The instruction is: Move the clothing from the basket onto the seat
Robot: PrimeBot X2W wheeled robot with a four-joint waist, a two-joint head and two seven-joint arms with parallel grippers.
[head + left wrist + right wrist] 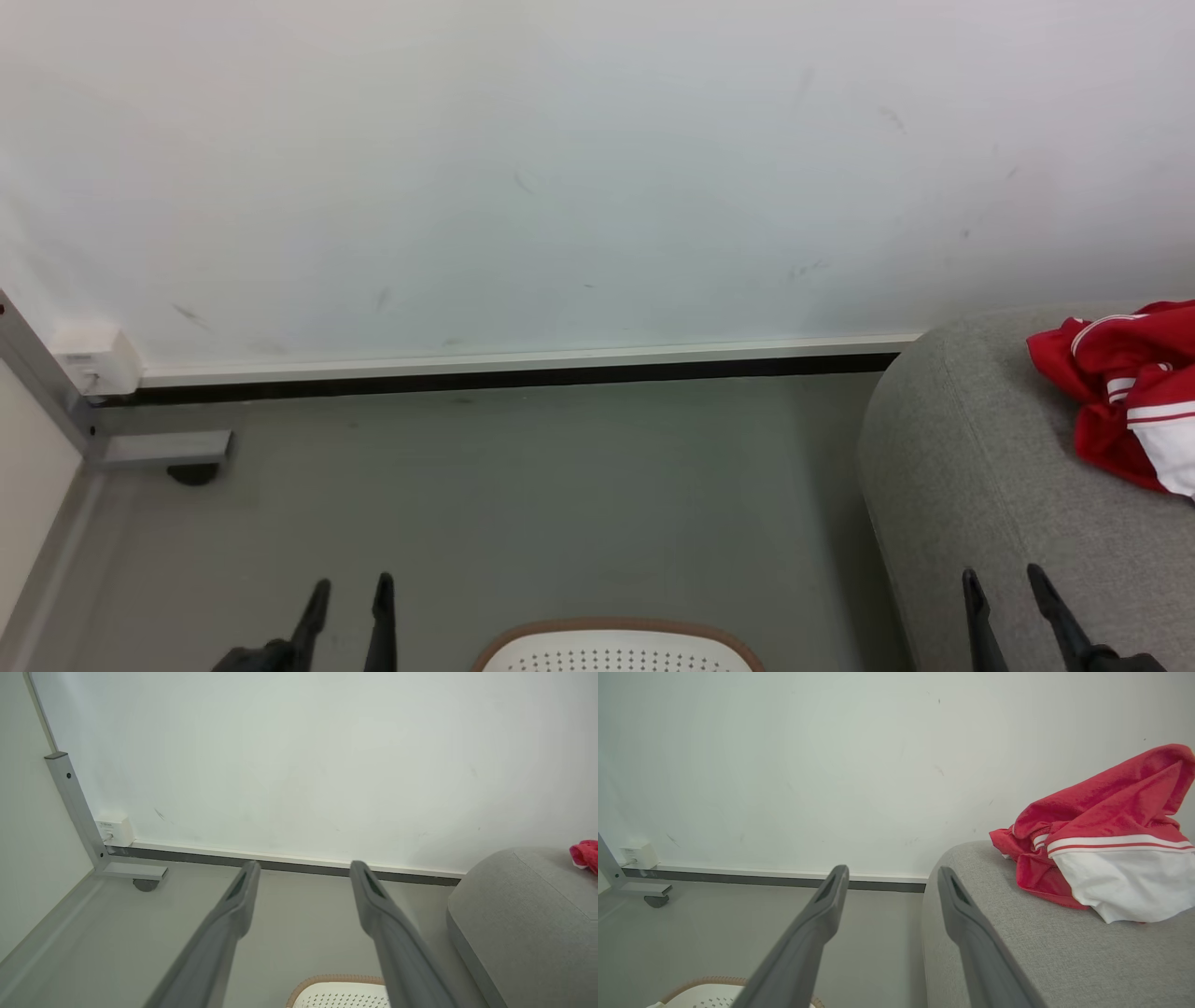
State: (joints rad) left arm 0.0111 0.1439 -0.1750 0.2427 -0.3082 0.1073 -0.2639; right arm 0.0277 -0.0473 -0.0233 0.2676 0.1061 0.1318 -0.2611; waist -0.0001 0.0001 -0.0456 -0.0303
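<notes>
Currently clothing (1102,373) lies crumpled on the seat (971,485), well apart from the basket (616,644) on the floor. Left gripper (353,581) and right gripper (1003,571) both spread wide, holding nothing. Label on white wall box (93,359) too small to read.

You have two surfaces here: the grey floor (523,504), and the seat (971,485) standing on it at the right, its rounded back corner close to the skirting (523,359). On the seat's top the clothing (1120,392) lies crumpled, back from the rounded left edge, white panel on the near side. The basket (616,649) sits on the floor left of the seat, apart from it. At the floor's far left corner a frame foot (159,450) rests on a dark caster (191,473)
</notes>
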